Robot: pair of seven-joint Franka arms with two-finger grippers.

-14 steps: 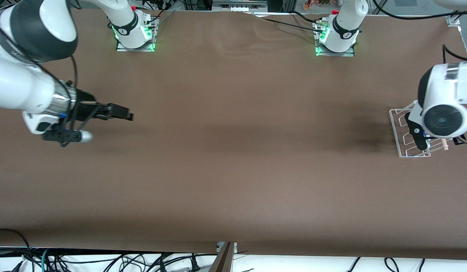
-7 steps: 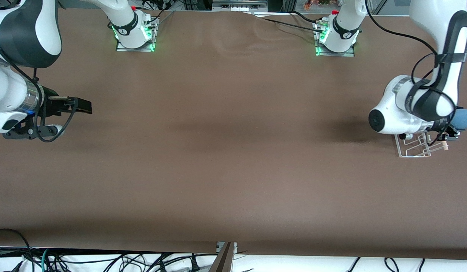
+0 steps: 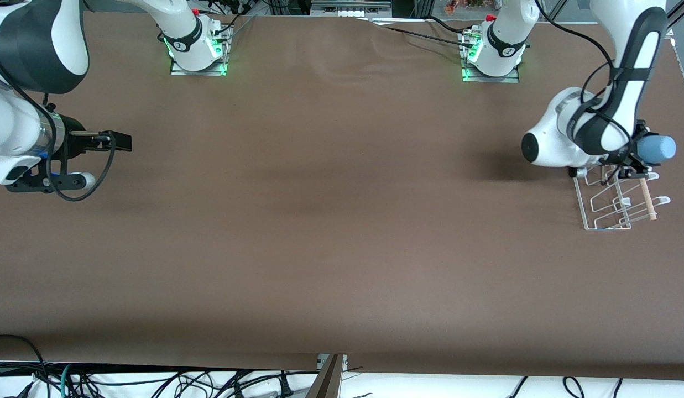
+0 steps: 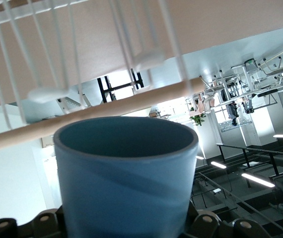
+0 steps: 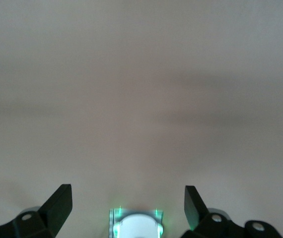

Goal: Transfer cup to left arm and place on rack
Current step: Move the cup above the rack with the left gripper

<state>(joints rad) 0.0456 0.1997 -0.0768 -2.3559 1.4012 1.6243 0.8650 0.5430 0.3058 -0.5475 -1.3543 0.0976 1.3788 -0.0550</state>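
Holding the light-blue cup [image 3: 656,148] on its side, the left gripper [image 3: 636,156] has its fingers clamped on the cup's lower body, at the right of the front view, over the end of the rack [image 3: 590,218] that sits higher in that view. In the left wrist view the cup [image 4: 125,173] fills the lower centre, mouth open toward the rack's wires [image 4: 57,54] and its wooden dowel [image 4: 131,103], which crosses just past the rim; whether rim and dowel touch cannot be told.

Assessment: the handover appears complete and the placing step is in hand. To do it well, the mouth should be lined up with one upright loop or a white hook [image 3: 661,200] rather than the dowel, then eased on squarely so the tapered wall does not glance off the thin wire. The rack looks light and may slide if pushed sideways; release should wait until the cup bears on the wire.

The left arm [image 3: 624,83] arches over the brown table [image 3: 342,232]. The right gripper [image 3: 118,141] is still moving at the left of the front view, fingers [image 5: 57,206] spread apart and empty.
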